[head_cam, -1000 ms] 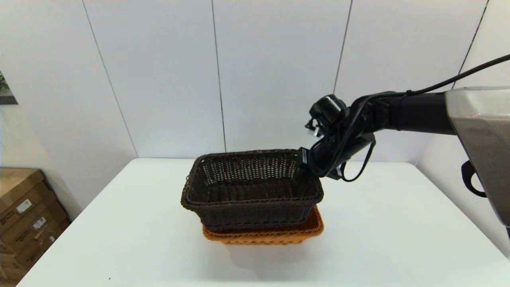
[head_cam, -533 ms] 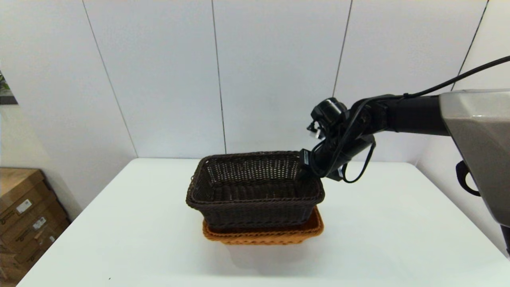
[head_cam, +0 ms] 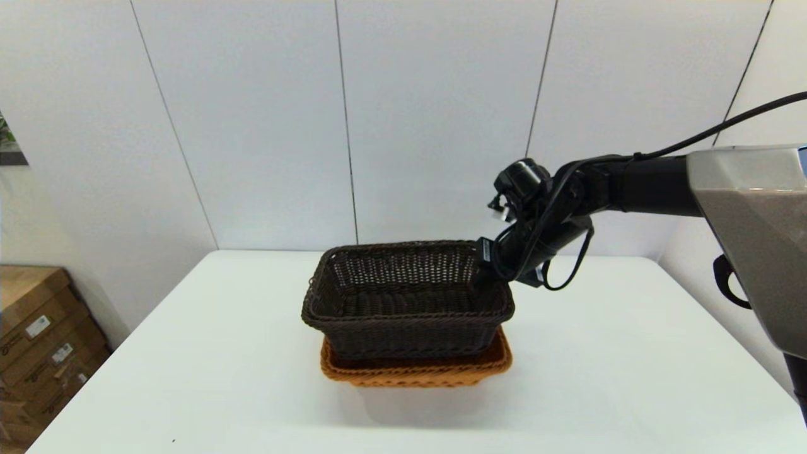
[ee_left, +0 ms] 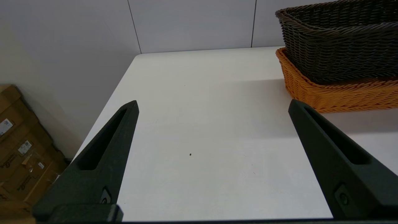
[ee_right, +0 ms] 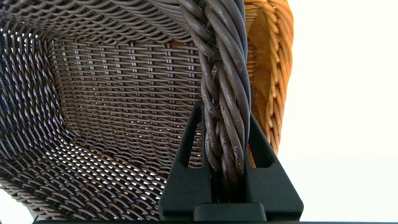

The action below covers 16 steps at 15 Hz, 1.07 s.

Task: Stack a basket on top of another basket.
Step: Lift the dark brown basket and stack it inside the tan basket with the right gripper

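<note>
Over the orange-tan basket (head_cam: pixel 416 371) on the worktop (head_cam: pixel 599 378), the dark basket (head_cam: pixel 406 302) is being nested, right gripper (ee_right: pixel 228 137) jaws clamped on its braided rim and lowering it, left gripper (ee_left: pixel 213 109) parked apart.

This looks like a robot test room or lab, not a home. The wall (head_cam: pixel 403 120) is made of plain pale panels with thin dark lines between them, and the white surface (head_cam: pixel 630 378) in front of it is plain too, holding only two woven baskets, a dark one (head_cam: pixel 406 302) set in an orange one (head_cam: pixel 416 369). Brown cardboard boxes (head_cam: pixel 38 353) with small paper labels are piled on the floor beside the surface, like in a storeroom, and a black robot arm (head_cam: pixel 630 186) with loose cables reaches over the baskets.
</note>
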Each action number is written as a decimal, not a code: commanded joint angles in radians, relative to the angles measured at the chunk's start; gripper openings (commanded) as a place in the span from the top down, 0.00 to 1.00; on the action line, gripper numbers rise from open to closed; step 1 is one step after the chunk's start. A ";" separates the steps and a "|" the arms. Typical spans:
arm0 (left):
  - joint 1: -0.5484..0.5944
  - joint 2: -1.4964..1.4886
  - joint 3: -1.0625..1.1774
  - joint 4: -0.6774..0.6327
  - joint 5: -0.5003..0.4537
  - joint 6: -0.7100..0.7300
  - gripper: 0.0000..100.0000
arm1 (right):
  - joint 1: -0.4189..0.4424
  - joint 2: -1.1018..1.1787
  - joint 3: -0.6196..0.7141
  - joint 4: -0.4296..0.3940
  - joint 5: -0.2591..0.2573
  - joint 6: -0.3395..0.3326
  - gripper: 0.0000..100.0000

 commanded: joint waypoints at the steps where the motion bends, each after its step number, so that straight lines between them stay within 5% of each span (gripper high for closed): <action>1: 0.000 -0.002 0.002 0.000 0.000 0.000 0.00 | -0.012 0.006 0.003 0.004 0.003 0.001 1.00; 16: 0.000 -0.002 0.002 0.000 0.000 0.000 0.00 | -0.015 0.018 0.021 -0.005 0.025 -0.002 1.00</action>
